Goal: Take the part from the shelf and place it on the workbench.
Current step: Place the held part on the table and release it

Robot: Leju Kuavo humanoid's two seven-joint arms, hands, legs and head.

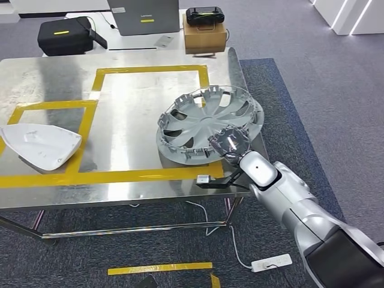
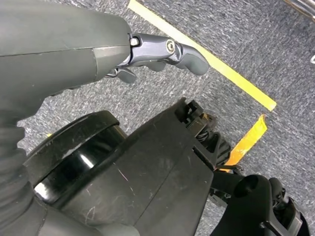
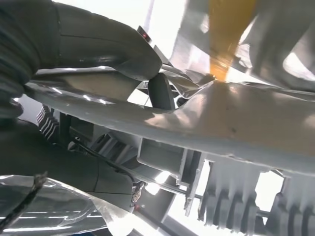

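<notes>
A silver wheel cover (image 1: pixel 206 123), inner side up, is held just above the steel workbench (image 1: pixel 135 138) near its right front corner, overlapping the yellow tape frame. My right hand (image 1: pixel 230 144) grips the cover's near rim, its silver arm reaching in from the lower right. In the right wrist view the thumb (image 3: pixel 108 49) presses on one face of the rim (image 3: pixel 237 123) and darker fingers clamp the other. My left hand (image 2: pixel 163 51) hangs over the carpet, fingers loosely extended, holding nothing.
A white moulded part (image 1: pixel 41 146) lies at the bench's left front. Behind the bench stand a cardboard box (image 1: pixel 204 35), a black case (image 1: pixel 65 35) and a laptop (image 1: pixel 144 15). A white power strip (image 1: pixel 272 262) and yellow floor tape (image 1: pixel 158 268) lie on the carpet.
</notes>
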